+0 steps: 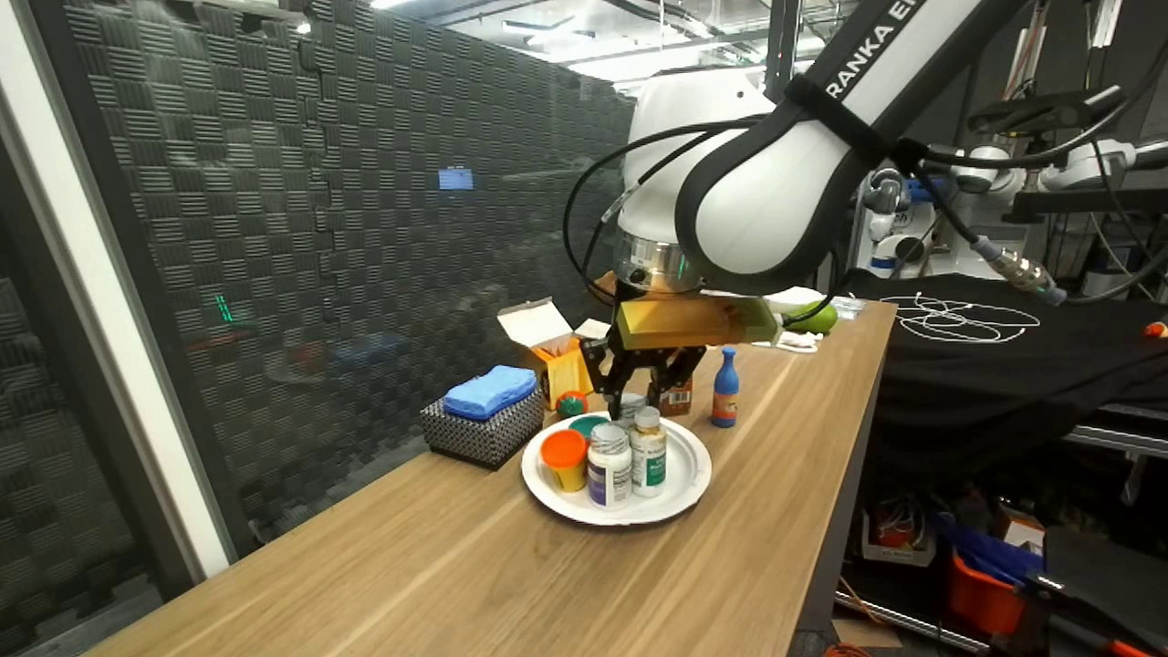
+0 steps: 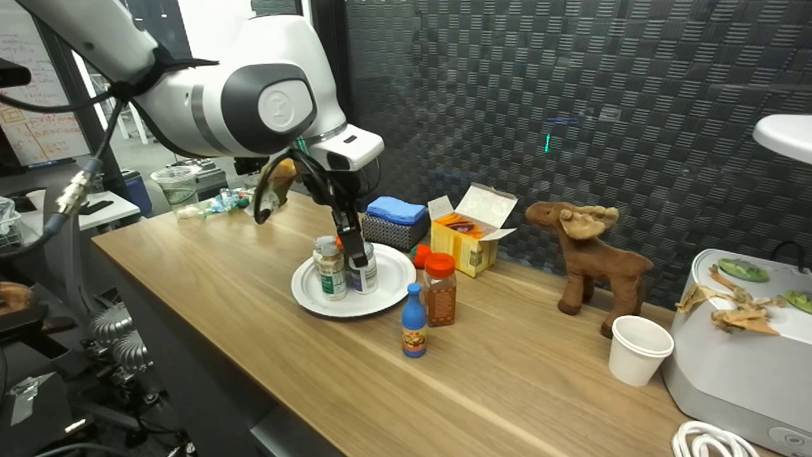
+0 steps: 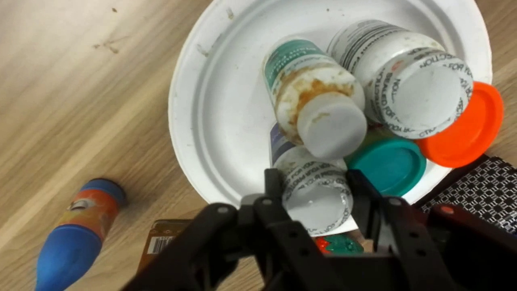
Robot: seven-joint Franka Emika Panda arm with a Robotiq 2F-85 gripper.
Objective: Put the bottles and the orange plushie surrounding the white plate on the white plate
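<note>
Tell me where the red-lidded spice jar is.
In an exterior view, the spice jar stands right of the white plate, in front of the yellow carton.

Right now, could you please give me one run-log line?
gripper: straddling white bottle, grip unclear | plate: two other white bottles, two tubs | off plate: blue bottle, red-lidded jar, orange-red toy

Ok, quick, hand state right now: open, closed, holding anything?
Hand: closed, gripping a white bottle around its capped top.
</note>
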